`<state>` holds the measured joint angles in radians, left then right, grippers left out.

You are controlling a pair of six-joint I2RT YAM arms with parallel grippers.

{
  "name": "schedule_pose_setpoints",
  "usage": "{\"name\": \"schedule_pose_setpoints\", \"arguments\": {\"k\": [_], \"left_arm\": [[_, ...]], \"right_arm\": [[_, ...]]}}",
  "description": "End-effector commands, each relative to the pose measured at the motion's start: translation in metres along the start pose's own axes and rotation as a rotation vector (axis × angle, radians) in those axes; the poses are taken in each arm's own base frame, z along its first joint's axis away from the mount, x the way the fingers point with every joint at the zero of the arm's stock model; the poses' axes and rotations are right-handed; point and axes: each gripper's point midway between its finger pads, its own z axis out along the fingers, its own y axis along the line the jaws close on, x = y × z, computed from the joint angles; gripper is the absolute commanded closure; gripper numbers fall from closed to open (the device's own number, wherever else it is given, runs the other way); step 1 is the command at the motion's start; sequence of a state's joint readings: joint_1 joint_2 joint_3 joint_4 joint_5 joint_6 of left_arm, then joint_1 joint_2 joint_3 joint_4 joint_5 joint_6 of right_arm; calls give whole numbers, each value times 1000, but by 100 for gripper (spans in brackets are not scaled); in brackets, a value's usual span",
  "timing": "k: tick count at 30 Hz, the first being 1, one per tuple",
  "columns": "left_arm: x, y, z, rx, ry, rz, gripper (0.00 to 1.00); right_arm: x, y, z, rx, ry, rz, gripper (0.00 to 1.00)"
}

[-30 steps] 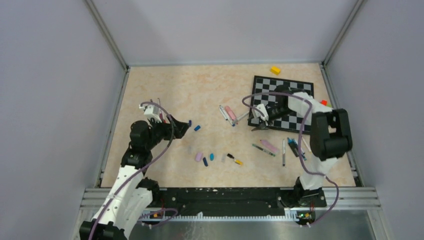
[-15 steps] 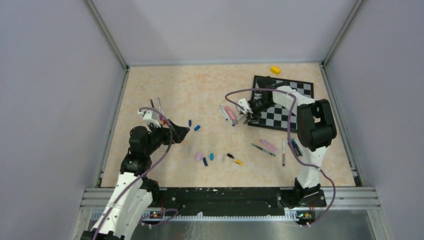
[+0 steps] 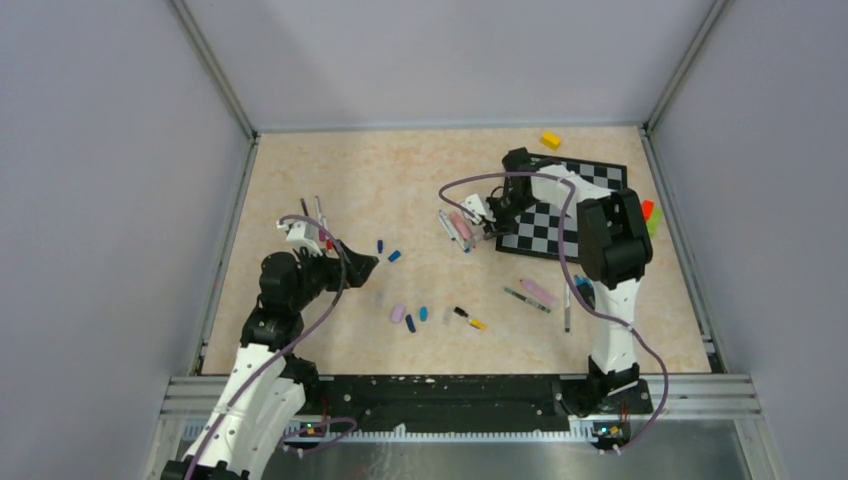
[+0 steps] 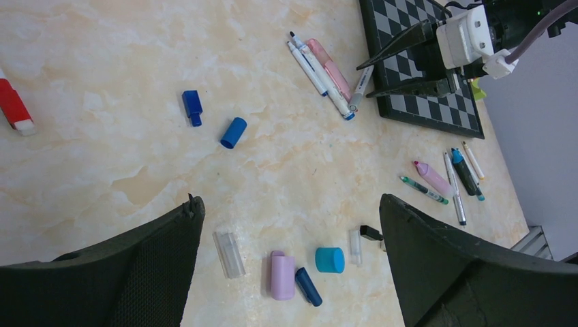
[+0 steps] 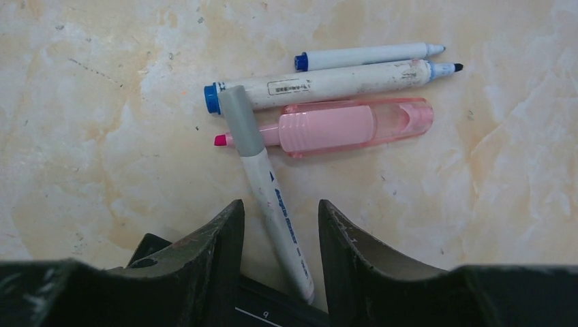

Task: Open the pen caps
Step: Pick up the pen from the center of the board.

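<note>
Loose pen caps lie on the table in the left wrist view: lilac [image 4: 282,275], navy [image 4: 308,286], blue [image 4: 330,259], clear [image 4: 228,253], and farther off another blue [image 4: 233,132] and navy [image 4: 192,107]. My left gripper [image 4: 290,204] is open and empty, hovering above them; it also shows in the top view [image 3: 365,266]. My right gripper [image 5: 281,204] is open, its jaws on either side of a white pen [image 5: 276,204] with a grey cap [image 5: 240,121], not touching it. Beyond it lie a pink highlighter [image 5: 341,127] and two white markers [image 5: 327,82].
A chessboard [image 3: 575,225] lies right of the right gripper [image 3: 487,224]. More pens [image 3: 540,293] lie near the right arm. A yellow block [image 3: 550,140] sits at the back, red and green blocks [image 3: 648,210] at the right edge, a red marker [image 4: 13,107] far left.
My right gripper has moved left off the chessboard to the pen cluster and now straddles the white pen. My left gripper drew back slightly, then stayed still.
</note>
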<state>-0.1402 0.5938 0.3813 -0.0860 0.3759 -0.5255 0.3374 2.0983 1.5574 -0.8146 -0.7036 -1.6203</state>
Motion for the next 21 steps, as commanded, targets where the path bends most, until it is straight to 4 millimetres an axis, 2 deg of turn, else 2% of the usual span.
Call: {"name": "schedule_pose_setpoints", "arguments": {"k": [1, 8, 21], "left_arm": [[-5, 1, 0, -7, -19, 25, 1], [-5, 0, 0, -4, -19, 24, 1], [-5, 1, -1, -10, -17, 21, 1]], "right_arm": [[-6, -4, 3, -35, 8, -39, 58], [-2, 2, 7, -96, 27, -41, 66], [6, 4, 15, -145, 63, -27, 75]]}}
